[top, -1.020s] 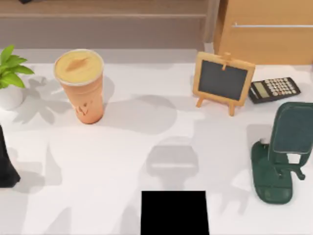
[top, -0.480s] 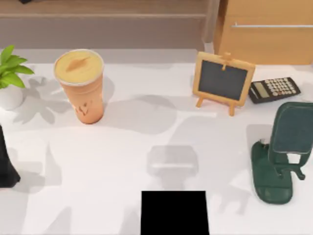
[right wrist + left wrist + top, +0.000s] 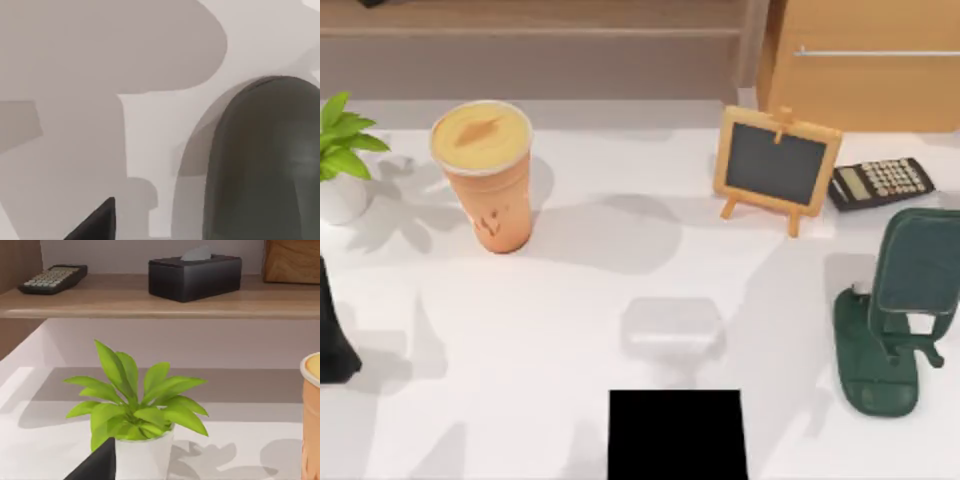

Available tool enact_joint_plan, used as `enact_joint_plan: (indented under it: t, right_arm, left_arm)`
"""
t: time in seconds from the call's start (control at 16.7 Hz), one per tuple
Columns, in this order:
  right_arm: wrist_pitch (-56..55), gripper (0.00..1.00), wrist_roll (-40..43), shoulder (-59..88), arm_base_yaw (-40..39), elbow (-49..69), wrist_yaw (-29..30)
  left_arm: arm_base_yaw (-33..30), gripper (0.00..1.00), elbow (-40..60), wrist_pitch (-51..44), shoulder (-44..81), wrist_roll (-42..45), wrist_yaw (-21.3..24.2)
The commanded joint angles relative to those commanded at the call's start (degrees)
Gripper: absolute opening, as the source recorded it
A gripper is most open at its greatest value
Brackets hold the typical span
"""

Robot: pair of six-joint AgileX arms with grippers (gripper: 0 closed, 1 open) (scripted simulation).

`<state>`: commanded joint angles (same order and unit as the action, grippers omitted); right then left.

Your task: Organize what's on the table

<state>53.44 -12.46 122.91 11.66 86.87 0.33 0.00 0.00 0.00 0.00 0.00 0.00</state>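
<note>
Across the whole top view spreads our counter, a plain white surface carrying everything we have to put in order. Near its back left stands an orange cup with a pale lid, upright, and further left at the edge a small potted plant in a white pot. Toward the back right a little framed chalkboard stands on its easel legs, with a dark calculator lying just beside it. At the right edge sits a dark green phone stand, its flat base on the counter and its backrest tilted up. A dark shape sits at the left edge; we cannot tell what it is. Behind the counter rises a wooden cabinet with a metal handle.

From the left wrist view we look at the plant from close by, with the cup's rim off to the side and, on a shelf behind, a black tissue box and another calculator. The right wrist view looks down on the green stand.

We judge the job is at its very start: nothing is gathered or held. We cannot tell whether either arm's fingers are released or clenched. The next move calls for choosing one item, likely the stand for our right arm, and lowering over it squarely.
</note>
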Motion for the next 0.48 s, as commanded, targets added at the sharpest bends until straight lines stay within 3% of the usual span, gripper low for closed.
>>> enact_joint_plan:
  t: [0.36, 0.48]
  right_arm:
    - [-3.1, 1.0, 0.0, 1.4, 0.0, -2.4, 0.0]
    - [-3.1, 0.85, 0.0, 1.4, 0.0, -2.4, 0.0]
  left_arm:
    - [0.0, 1.0, 0.0, 0.0, 0.0, 0.0, 0.0]
    - [0.0, 1.0, 0.0, 0.0, 0.0, 0.0, 0.0]
